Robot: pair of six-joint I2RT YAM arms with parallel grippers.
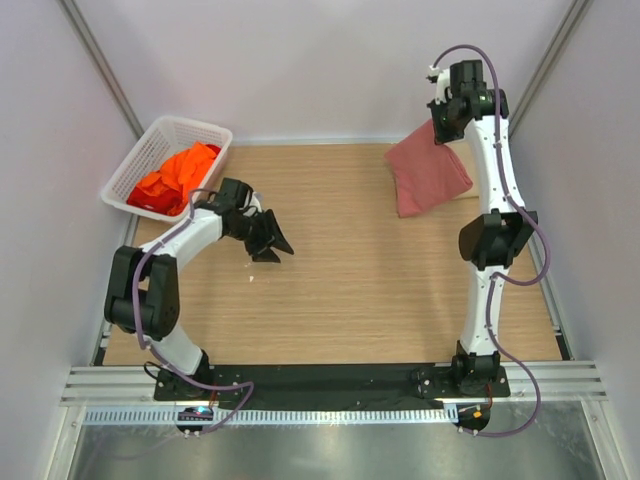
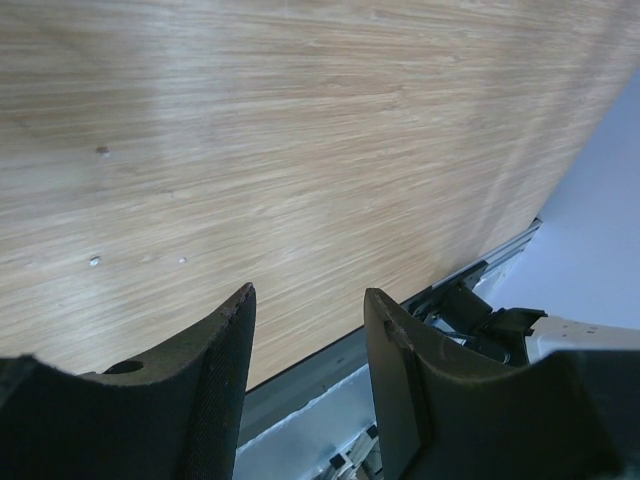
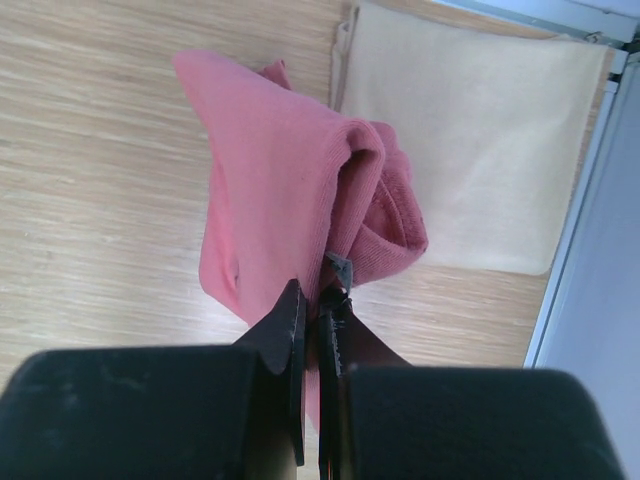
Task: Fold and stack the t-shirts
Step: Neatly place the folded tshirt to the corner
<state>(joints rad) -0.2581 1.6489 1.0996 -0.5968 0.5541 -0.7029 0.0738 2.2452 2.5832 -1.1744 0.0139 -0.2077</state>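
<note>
My right gripper [image 3: 318, 305] pinched tight on pink t-shirt [image 3: 280, 190], cloth hanging bunched just ahead of fingertips. My left gripper [image 2: 308, 295] half open, empty, above table [image 2: 300, 130]. Orange t-shirts [image 1: 180, 175] in basket [image 1: 186, 124], near left gripper.

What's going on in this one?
The right gripper is shut on the salmon-pink t-shirt, holding it up bunched next to a cream folded cloth at the far right. The left gripper hovers open and empty over the table. Orange shirts lie unfolded in the white basket.
</note>
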